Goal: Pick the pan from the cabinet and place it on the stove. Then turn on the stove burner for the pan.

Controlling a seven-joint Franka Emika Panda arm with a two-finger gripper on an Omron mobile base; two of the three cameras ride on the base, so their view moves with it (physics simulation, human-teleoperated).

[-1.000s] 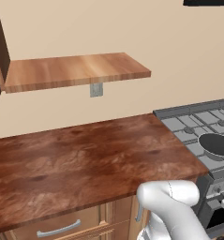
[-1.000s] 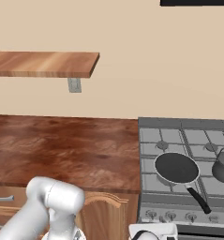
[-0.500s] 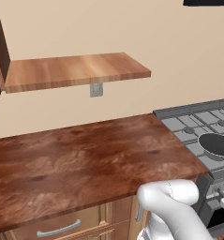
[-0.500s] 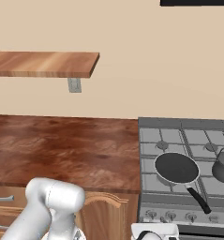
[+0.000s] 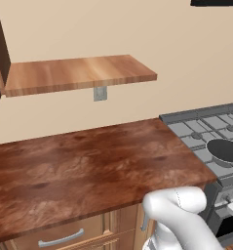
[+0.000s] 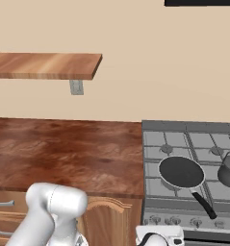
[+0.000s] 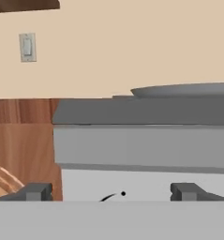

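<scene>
From your left base view, the round dark frying pan with a grey rim [image 5: 227,150] sits on the grey metal cooktop [image 5: 198,128], just past the right edge of the reddish-brown wooden counter [image 5: 84,163]; a plain wooden shelf [image 5: 74,73] hangs above.

From your right base view, the pan [image 6: 181,172] rests on the stove's front left grate, its thin black handle toward the front edge, near a dark kettle [image 6: 229,170].

In your hand view, the tool [image 7: 111,191] is released, fingers spread wide, facing the stove front [image 7: 141,145].
</scene>
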